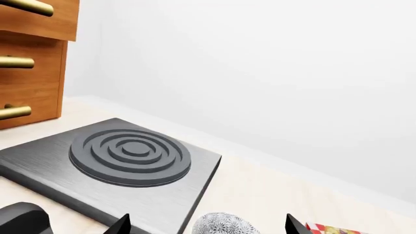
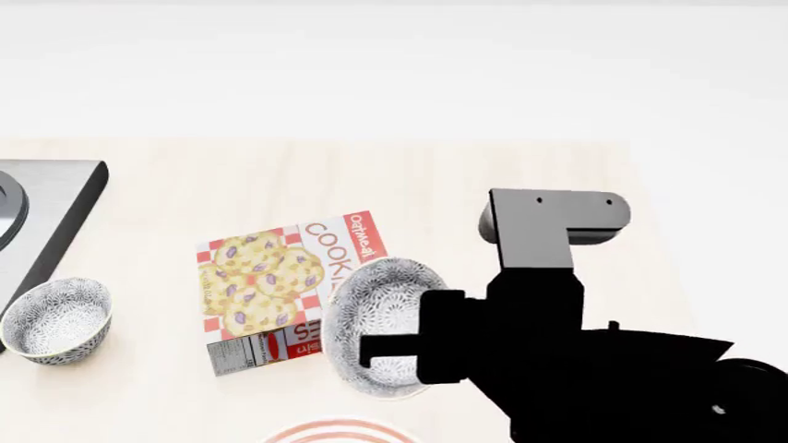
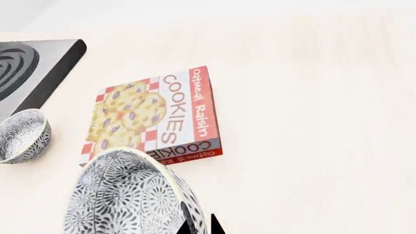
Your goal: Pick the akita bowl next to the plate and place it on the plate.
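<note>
An akita bowl point(image 2: 376, 318), grey-black-and-white patterned, hangs tilted on its side above the table, over the edge of the cookie box. My right gripper point(image 2: 391, 349) is shut on its rim; in the right wrist view the bowl point(image 3: 126, 195) fills the lower part, with the wall pinched between the fingertips of the gripper point(image 3: 200, 226). Only a sliver of the plate point(image 2: 339, 432), white with red rings, shows at the near edge of the head view, just below the held bowl. My left gripper point(image 1: 208, 225) is open, its tips well away from a second identical bowl point(image 1: 224, 225).
A cookie box point(image 2: 277, 286) lies flat mid-table. The second bowl point(image 2: 55, 318) stands upright at the left beside a dark stove plate point(image 2: 37, 221). Wooden drawers point(image 1: 32, 63) with brass handles rise behind the stove plate point(image 1: 130, 156). A white wall runs along the back.
</note>
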`<state>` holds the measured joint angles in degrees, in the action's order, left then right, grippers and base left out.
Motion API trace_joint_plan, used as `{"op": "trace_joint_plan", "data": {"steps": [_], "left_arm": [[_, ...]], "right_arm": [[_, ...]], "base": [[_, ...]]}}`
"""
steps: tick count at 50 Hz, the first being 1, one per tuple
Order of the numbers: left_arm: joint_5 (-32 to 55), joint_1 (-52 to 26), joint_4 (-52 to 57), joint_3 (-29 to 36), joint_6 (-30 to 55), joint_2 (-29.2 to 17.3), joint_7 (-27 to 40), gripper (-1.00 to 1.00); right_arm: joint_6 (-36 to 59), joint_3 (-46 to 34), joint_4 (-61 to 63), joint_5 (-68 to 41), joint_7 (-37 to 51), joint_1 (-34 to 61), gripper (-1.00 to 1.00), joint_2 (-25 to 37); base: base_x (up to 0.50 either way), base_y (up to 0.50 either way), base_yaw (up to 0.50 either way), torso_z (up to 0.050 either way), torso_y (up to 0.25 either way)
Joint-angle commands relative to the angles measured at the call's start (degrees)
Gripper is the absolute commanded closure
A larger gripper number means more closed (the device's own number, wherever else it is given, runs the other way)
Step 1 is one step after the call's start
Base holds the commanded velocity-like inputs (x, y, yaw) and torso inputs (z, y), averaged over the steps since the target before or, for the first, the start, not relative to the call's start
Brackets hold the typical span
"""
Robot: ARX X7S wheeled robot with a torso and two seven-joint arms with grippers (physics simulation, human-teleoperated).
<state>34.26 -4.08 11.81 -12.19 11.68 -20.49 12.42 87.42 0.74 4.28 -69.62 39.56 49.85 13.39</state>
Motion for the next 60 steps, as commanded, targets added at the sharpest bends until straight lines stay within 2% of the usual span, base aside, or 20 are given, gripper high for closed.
{"op": "trace_joint_plan", "data": {"steps": [1, 25, 60], "left_arm": [[0.12, 0.09, -0.01, 0.08, -0.17, -0.1, 0.02, -1.0], [0.4, 0.25, 0.59, 0.31, -0.01, -0.5, 0.42, -1.0], [0.34, 0.13, -0.27, 0.7, -0.82, -0.56, 0.48, -1.0]], "right_arm": [[-2.16, -1.36, -0.28, -7.55, 1.33, -2.9, 1.0, 1.07], [-5.61, -6.31, -1.8, -7.58, -3.37, -7.56, 1.0, 1.96], [-8.86, -5.73, -4.6, -13.66, -5.46, -13.41, 1.0, 2.12]], "base": [[0.0, 0.0, 0.0, 0.0, 0.0], [0.0, 0.0, 0.0, 0.0, 0.0], [0.0, 0.0, 0.0, 0.0, 0.0]]}}
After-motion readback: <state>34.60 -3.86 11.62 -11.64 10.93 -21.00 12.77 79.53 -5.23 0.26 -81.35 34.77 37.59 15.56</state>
